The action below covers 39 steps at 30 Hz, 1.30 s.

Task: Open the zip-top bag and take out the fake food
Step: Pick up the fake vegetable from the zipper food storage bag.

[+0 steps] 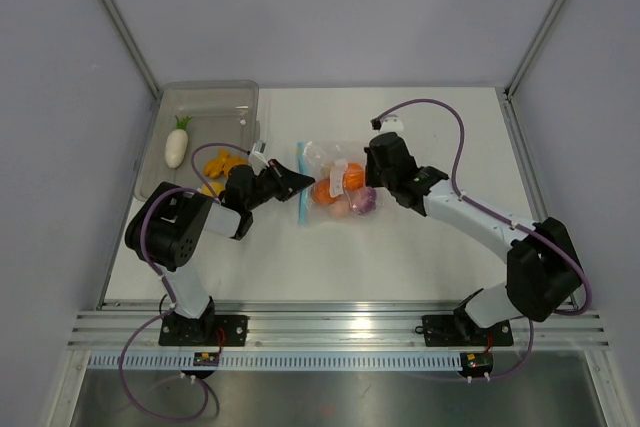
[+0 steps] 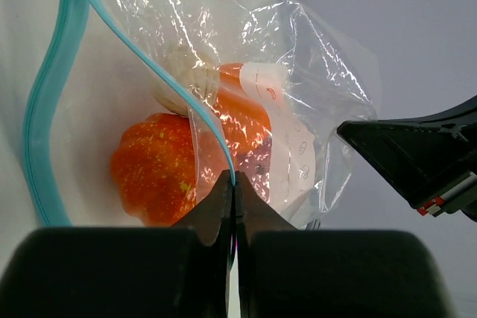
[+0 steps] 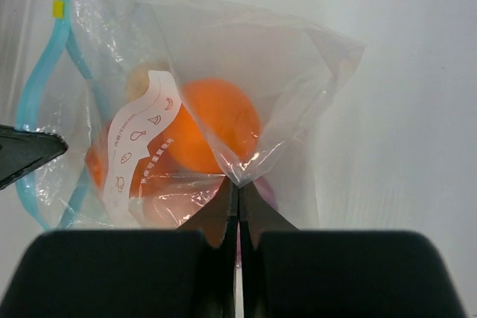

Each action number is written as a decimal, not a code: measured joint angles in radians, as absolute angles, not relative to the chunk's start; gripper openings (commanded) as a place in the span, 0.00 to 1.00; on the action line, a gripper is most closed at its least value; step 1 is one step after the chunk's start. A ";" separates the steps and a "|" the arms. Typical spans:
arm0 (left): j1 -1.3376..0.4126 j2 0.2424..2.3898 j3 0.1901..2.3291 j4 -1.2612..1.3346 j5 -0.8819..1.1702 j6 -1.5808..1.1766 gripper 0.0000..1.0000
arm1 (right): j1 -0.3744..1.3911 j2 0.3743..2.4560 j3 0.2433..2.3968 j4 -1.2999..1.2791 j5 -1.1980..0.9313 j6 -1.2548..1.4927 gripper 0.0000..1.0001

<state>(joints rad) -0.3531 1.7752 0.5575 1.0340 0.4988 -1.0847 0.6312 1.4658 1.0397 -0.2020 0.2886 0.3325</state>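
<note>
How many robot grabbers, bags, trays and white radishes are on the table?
Grippers: 2, left gripper and right gripper
Bag: 1
Tray: 1
Radish: 1
Total: 5
</note>
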 measured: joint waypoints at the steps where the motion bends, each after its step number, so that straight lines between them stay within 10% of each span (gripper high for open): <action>1: -0.352 1.775 0.558 1.038 0.499 -1.086 0.00 | 0.635 1.466 1.040 -0.206 0.304 0.329 0.00; 17: -0.345 1.775 0.558 1.051 0.529 -1.101 0.00 | 0.434 1.618 1.039 -0.189 0.152 0.377 0.00; 20: -0.345 1.774 0.558 1.058 0.539 -1.100 0.39 | 0.428 1.634 1.039 -0.186 0.138 0.381 0.00; 28: -0.329 1.689 0.541 1.015 0.535 -1.078 0.66 | 0.405 1.637 1.039 -0.184 0.133 0.385 0.00; 39: -0.300 1.562 0.513 0.866 0.469 -1.021 0.53 | 0.384 1.637 1.039 -0.179 0.110 0.397 0.00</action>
